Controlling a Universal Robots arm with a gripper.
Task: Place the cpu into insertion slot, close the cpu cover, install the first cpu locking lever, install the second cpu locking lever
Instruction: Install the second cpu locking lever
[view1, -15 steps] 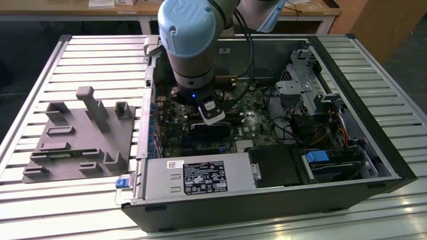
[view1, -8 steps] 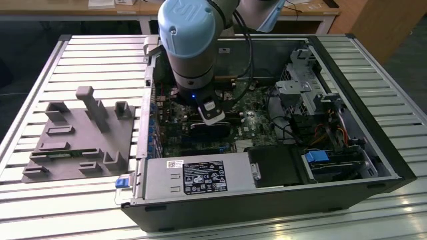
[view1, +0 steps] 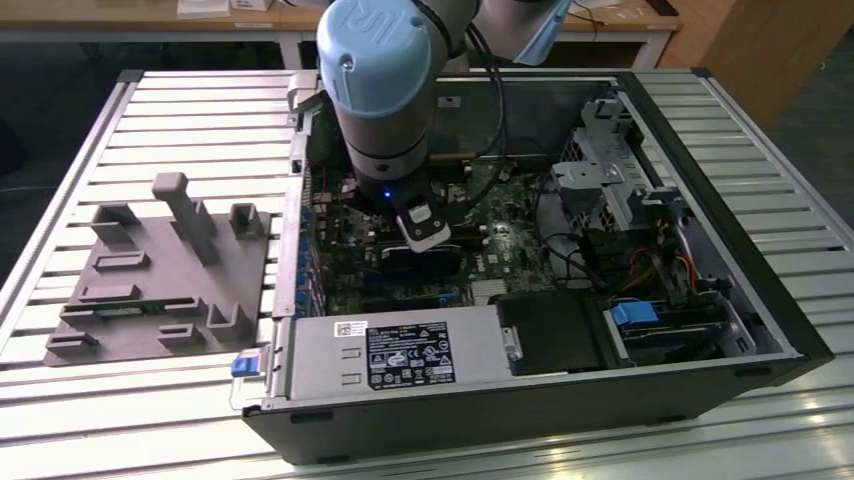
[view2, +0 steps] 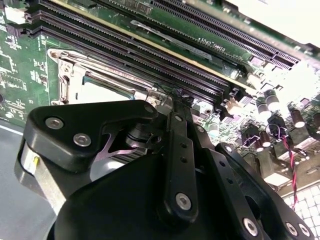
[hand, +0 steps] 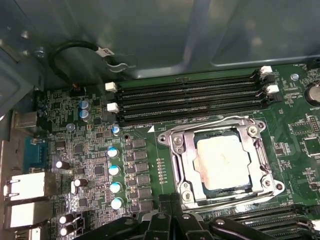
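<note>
Gripper: black linkage-type claw (view2: 167, 107) hangs low over the socket area, just beside the frame edge; fingers shut, with no held part.
Arm: grey and pale-blue jointed arm (view1: 380, 90) reaches down into the open black computer case (view1: 747, 290).
CPU: flat square chip with dull silver-grey top (hand: 223, 161) lies seated in the square dark insertion slot (hand: 200, 184).
CPU cover: thin silvery metal frame plate (hand: 186, 165) lies flat around the chip.
Surroundings: long black memory slots (hand: 190, 97) run beside the socket on the green motherboard (hand: 95, 160).
</note>
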